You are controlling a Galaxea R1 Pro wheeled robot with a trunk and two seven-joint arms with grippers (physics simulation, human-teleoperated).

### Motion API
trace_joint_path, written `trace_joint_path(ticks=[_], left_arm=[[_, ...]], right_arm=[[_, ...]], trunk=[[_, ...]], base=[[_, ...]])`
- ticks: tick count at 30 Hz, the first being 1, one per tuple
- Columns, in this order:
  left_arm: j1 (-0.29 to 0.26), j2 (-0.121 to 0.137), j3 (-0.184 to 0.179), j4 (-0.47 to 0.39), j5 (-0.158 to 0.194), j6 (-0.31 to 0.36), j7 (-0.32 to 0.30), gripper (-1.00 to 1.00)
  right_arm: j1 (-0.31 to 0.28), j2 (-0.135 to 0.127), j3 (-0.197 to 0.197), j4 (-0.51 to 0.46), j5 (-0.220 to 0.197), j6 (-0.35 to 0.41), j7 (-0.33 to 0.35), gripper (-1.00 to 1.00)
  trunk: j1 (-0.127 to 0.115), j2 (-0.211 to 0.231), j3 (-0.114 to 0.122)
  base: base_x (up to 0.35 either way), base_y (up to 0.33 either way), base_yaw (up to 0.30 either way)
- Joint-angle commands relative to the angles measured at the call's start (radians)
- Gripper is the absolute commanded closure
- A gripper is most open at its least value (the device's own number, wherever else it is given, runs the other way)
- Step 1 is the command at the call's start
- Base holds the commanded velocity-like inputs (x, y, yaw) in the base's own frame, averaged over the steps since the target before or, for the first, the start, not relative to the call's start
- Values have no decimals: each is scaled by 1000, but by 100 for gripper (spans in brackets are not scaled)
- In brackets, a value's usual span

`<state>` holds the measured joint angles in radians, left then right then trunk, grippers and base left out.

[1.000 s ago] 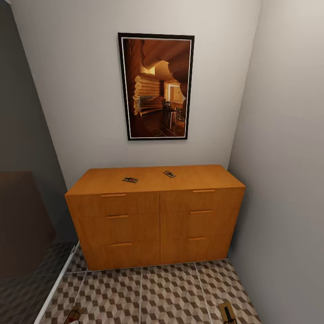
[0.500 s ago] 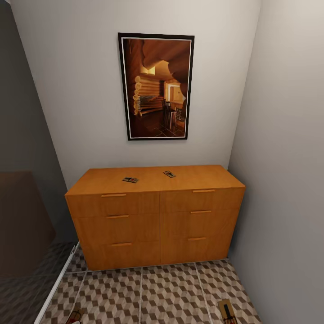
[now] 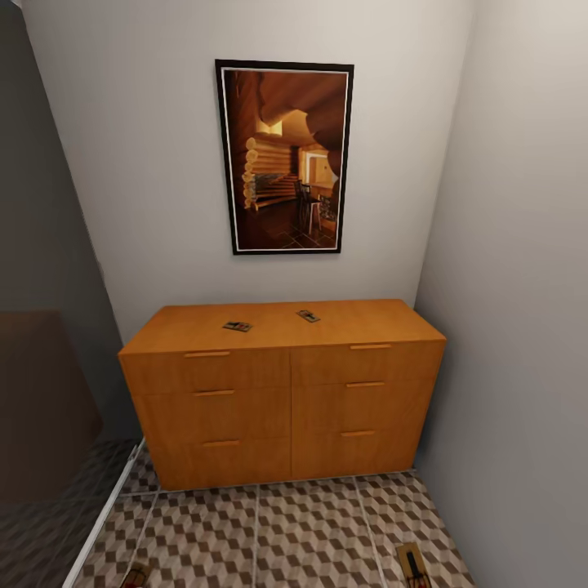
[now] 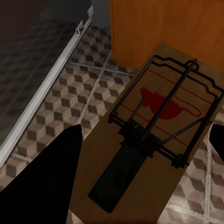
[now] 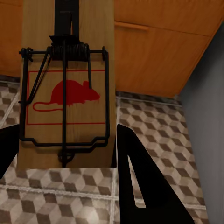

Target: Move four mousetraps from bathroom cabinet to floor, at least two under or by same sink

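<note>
Now each end effector [image 4: 140, 154] [image 5: 65, 140] grips a mousetrap [image 4: 158, 130] [image 5: 67, 84], two more [image 3: 238, 327] [image 3: 308, 316] atop cabinet [image 3: 282, 400].

A narrow alcove with plain pale walls [image 3: 147, 163] — the right-hand wall [image 3: 523, 286] runs close alongside. A tall framed picture [image 3: 284, 157] of a log-cabin interior (black frame, thin white mat) hangs centred on the back wall. Pale grout lines cross the cube-patterned tiles. At the left stands a dark, semi-transparent panel [image 3: 41, 392] — its white bottom rail [image 3: 102, 523] runs diagonally across the tiles.
</note>
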<state>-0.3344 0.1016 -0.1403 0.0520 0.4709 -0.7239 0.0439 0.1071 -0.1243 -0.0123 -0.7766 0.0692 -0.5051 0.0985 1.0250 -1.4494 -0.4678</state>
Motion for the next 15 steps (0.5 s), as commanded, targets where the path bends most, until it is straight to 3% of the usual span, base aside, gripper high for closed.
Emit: trace_joint_path(ticks=[1,15], left_arm=[[-2,0,-8,4,2,-5,5,100],[-2,-9,-11,15,-4,-5,-11,100]], right_arm=[[0,0,-2,-1,4,-1,-2,100],[0,-1,-8,-1,2,-1,-74,100]], trunk=[[0,-1,-1],[0,-1,-10]], base=[[0,0,132],[0,0,188]])
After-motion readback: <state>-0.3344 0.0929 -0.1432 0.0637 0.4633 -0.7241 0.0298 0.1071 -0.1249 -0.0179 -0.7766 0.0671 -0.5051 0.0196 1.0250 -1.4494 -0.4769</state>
